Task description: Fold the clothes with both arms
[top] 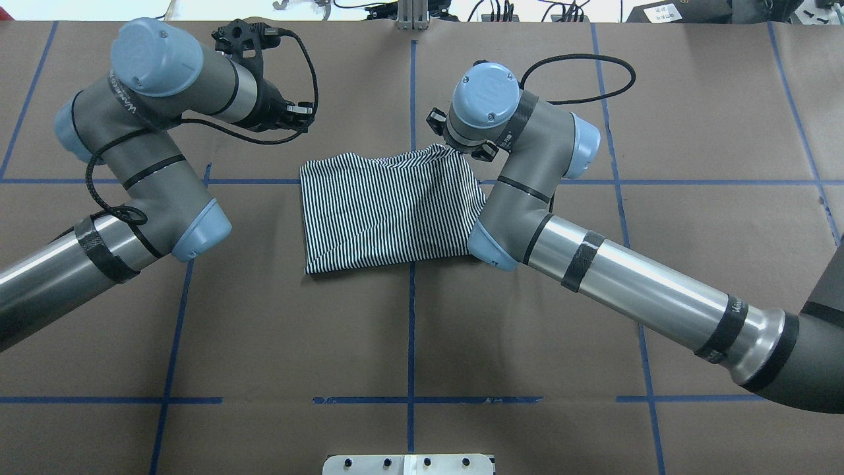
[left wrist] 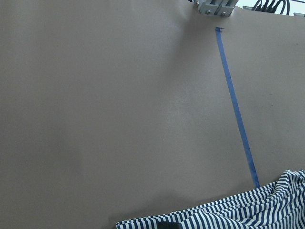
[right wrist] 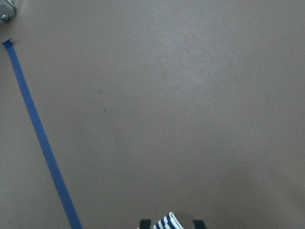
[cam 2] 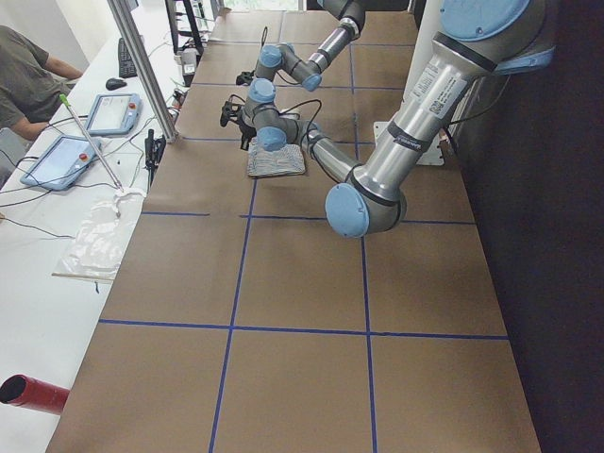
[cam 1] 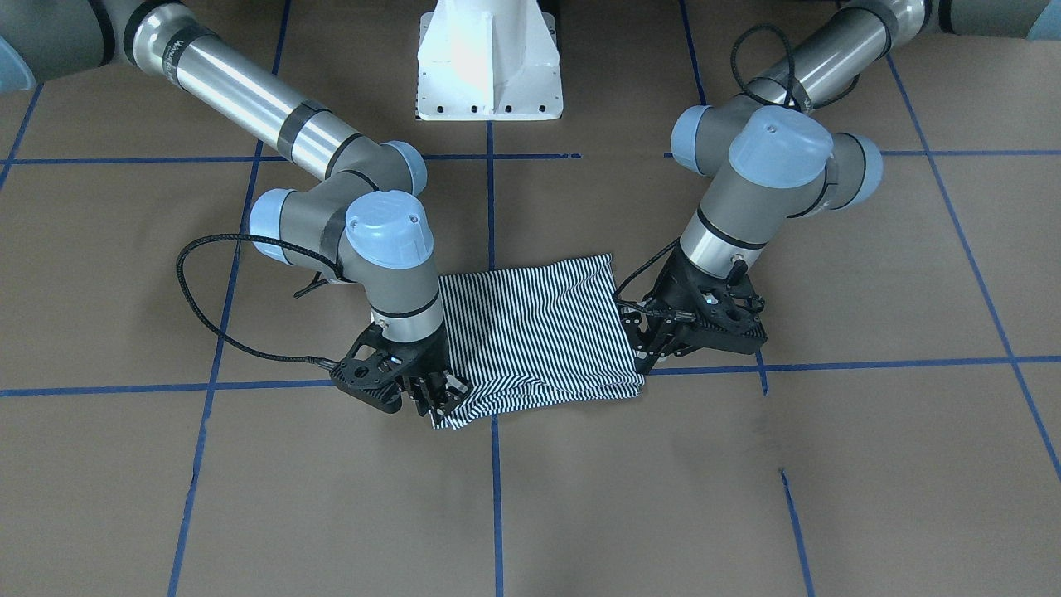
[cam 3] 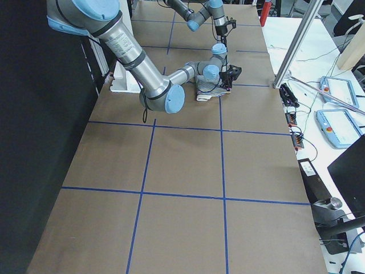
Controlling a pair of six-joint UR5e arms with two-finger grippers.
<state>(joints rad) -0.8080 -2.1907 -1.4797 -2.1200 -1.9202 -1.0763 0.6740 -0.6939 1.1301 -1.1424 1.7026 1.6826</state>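
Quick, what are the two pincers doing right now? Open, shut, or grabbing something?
Right pincer: slightly open at a corner of the striped shirt.
Left pincer: at the shirt's edge, shut.

A robotics lab is indicated: a brown-covered table (cam 2: 302, 311) marked with blue tape lines (cam 2: 236, 255), teach pendants (cam 2: 58, 160) and cables laid out on a side bench (cam 2: 47, 236).

The table (top: 264, 330) is covered in brown paper marked into large squares by blue tape lines (top: 411, 316). A folded striped shirt (top: 389, 211) lies flat on it near the centre, straddling a tape crossing. The white pedestal base (cam 1: 489, 62) stands on its robot-side edge.
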